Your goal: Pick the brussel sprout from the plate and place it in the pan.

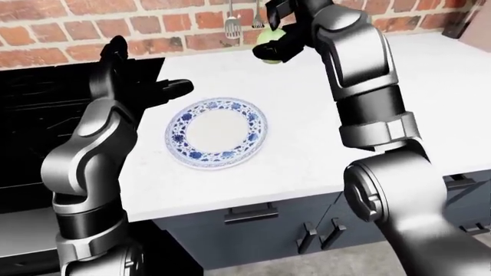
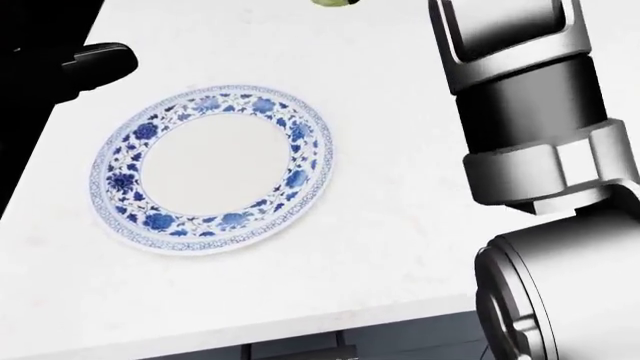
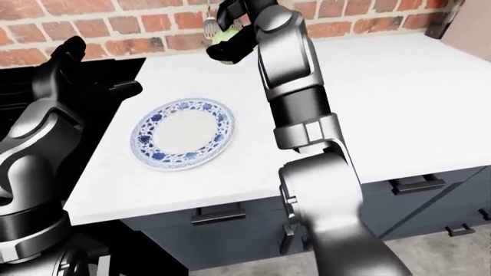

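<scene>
The blue-and-white plate (image 1: 253,131) lies bare on the white counter, at the middle of the left-eye view. My right hand (image 1: 278,41) is raised above the counter near the brick wall, above and to the right of the plate, its fingers shut round the pale green brussel sprout (image 1: 267,38). The sprout's lower edge shows at the top of the head view (image 2: 333,3). My left hand (image 1: 157,89) hovers open over the counter's left edge, just left of the plate. The pan does not show.
A black stove (image 1: 38,115) fills the left of the left-eye view beside the counter (image 1: 430,103). Utensils (image 1: 233,24) hang on the brick wall (image 1: 92,29). Dark cabinet drawers with handles (image 1: 251,214) run below the counter.
</scene>
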Controlling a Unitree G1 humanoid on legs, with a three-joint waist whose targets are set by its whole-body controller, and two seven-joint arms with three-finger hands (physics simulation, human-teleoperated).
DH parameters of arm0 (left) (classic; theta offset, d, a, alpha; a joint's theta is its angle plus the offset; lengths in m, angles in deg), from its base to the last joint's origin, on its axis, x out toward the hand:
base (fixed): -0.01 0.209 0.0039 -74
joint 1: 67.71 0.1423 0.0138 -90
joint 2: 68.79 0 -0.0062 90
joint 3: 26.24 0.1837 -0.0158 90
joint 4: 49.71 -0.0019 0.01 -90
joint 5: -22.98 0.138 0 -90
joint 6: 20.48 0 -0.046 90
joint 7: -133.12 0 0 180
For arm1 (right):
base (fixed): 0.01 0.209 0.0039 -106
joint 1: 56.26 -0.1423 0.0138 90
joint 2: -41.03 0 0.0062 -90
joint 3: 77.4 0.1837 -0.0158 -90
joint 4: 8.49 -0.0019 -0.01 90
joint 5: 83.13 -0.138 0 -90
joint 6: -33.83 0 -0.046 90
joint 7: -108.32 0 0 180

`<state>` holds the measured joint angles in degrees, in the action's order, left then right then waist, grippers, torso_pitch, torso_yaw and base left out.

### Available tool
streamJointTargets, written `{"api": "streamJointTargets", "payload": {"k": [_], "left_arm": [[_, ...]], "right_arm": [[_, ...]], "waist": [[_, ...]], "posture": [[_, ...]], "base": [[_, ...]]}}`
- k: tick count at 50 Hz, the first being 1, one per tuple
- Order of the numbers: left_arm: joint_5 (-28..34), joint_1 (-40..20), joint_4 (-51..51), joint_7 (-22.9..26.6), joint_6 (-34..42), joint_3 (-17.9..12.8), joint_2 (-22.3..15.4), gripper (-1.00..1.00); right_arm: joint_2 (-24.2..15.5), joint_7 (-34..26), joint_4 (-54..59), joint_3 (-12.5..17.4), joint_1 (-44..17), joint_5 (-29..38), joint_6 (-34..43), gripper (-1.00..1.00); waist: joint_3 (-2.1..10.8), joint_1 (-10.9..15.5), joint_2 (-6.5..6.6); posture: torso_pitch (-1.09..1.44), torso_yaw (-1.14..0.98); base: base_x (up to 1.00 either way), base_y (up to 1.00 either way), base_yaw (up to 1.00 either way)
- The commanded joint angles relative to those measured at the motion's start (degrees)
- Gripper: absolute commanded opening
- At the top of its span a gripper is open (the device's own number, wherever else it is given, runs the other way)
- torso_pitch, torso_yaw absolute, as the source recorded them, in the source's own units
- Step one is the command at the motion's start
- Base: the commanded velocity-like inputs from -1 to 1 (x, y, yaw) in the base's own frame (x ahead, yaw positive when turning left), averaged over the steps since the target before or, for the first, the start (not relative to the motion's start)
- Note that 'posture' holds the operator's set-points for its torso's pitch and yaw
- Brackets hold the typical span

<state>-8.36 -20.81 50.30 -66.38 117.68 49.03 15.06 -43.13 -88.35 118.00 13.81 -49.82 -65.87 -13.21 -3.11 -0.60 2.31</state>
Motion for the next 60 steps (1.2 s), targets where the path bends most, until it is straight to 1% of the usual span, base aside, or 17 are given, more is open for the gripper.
{"api": "streamJointTargets", "payload": {"k": [1, 11, 34, 35, 36, 38, 39, 40, 41, 49, 52, 54, 56, 57, 58, 60], "left_arm": [[-0.18, -1.98, 2.39, -0.16, -1.02, -0.89, -0.88, 1.0], [-0.66, -2.03, 2.57, -0.43, -0.75, -1.21, -1.2, 1.0], [-0.25, -2.08, 1.8, -0.2, -1.4, -0.95, -1.09, 1.0], [-0.21, -2.02, 1.74, -0.14, -1.52, -0.9, -1.07, 1.0], [-0.41, -2.1, 2.11, -0.33, -1.06, -1.03, -1.13, 1.0], [-0.49, -2.15, 2.12, -0.37, -0.98, -1.08, -1.19, 1.0], [-0.42, -2.11, 1.93, -0.32, -1.15, -1.03, -1.19, 1.0], [-0.34, -2.03, 1.77, -0.19, -1.41, -0.95, -1.14, 1.0], [-0.41, -2.06, 1.96, -0.27, -1.22, -0.97, -1.15, 1.0], [-0.68, -2.11, 2.4, -0.56, -0.74, -1.13, -1.26, 1.0], [-0.41, -1.96, 2.01, -0.36, -1.3, -0.91, -1.17, 1.0], [-0.46, -2.0, 2.15, -0.41, -1.14, -0.97, -1.19, 1.0], [-0.48, -1.99, 2.2, -0.42, -1.11, -1.01, -1.19, 1.0], [-0.57, -2.02, 2.37, -0.49, -0.95, -1.05, -1.2, 1.0], [-0.61, -2.06, 2.46, -0.53, -0.88, -1.06, -1.21, 1.0], [-0.34, -1.9, 2.17, -0.28, -1.42, -0.86, -1.13, 1.0]], "right_arm": [[-0.85, -0.54, -3.32, 0.28, -2.08, 0.79, 0.73, -1.0], [-1.32, -1.68, -9.39, 0.49, 0.71, 2.11, 3.9, -1.0], [-1.1, -1.47, -9.37, 0.7, 1.38, 1.92, 3.31, -1.0], [-1.04, -1.39, -9.37, 0.75, 1.31, 1.88, 3.35, -1.0], [-0.99, -1.49, -9.5, 0.62, 1.35, 1.91, 3.52, -1.0], [-0.98, -1.54, -9.66, 0.55, 1.61, 1.95, 3.52, -1.0], [-0.98, -1.49, -9.64, 0.66, 1.71, 1.89, 3.39, -1.0], [-0.99, -1.55, -9.73, 0.53, 1.64, 2.01, 3.61, -1.0], [-1.01, -1.51, -9.68, 0.61, 1.56, 2.0, 3.55, -1.0], [-0.91, -1.55, -10.12, 0.64, 2.14, 2.03, 3.44, -1.0], [-0.87, -1.41, -10.34, 0.68, 2.5, 1.96, 3.32, -1.0], [-0.81, -1.36, -10.3, 0.68, 2.47, 1.9, 3.35, -1.0], [-0.82, -1.29, -10.33, 0.7, 2.53, 1.89, 3.33, -1.0], [-0.84, -1.27, -10.43, 0.69, 2.67, 1.88, 3.32, -1.0], [-0.8, -1.19, -10.56, 0.73, 2.81, 1.84, 3.33, -1.0], [-0.78, -1.14, -10.61, 0.74, 3.02, 1.76, 3.22, -1.0]], "waist": [[1.79, 0.02, 0.16], [1.71, 0.01, 0.14], [1.75, -0.11, 0.22], [3.03, -0.04, 0.36], [3.23, -0.01, 0.11], [3.03, 0.05, 0.09], [3.22, 0.03, 0.1], [3.72, 0.04, 0.01], [3.85, 0.04, 0.05], [3.24, -0.17, 0.7], [3.0, -0.29, 0.14], [3.24, -0.42, -0.88], [3.27, -0.33, -2.77], [3.43, -0.24, -4.24], [2.98, -0.23, -2.65], [3.38, -0.07, -3.32]], "posture": [[0.0, 0.0], [0.0, 0.0], [0.0, 0.0], [0.0, 0.0], [0.0, 0.0], [0.0, 0.0], [0.0, 0.0], [0.0, 0.0], [0.0, 0.0], [0.0, 0.0], [0.0, 0.0], [0.0, 0.0], [0.0, 0.0], [0.0, 0.0], [0.0, 0.0], [0.0, 0.0]], "base": [[0.0, 0.0, 0.0], [0.0, 0.0, 0.0], [0.0, 0.0, 0.0], [-0.03, 0.05, 0.0], [-0.03, 0.05, 0.0], [-0.08, 0.05, 0.0], [-0.2, 0.09, 0.0], [-0.21, 0.09, 0.0], [-0.2, 0.09, 0.0], [-0.21, 0.11, 0.0], [-0.21, 0.12, 0.0], [-0.19, 0.12, 0.0], [-0.19, 0.11, 0.0], [-0.19, 0.12, 0.0], [-0.19, 0.12, 0.0], [-0.19, 0.11, 0.0]]}}
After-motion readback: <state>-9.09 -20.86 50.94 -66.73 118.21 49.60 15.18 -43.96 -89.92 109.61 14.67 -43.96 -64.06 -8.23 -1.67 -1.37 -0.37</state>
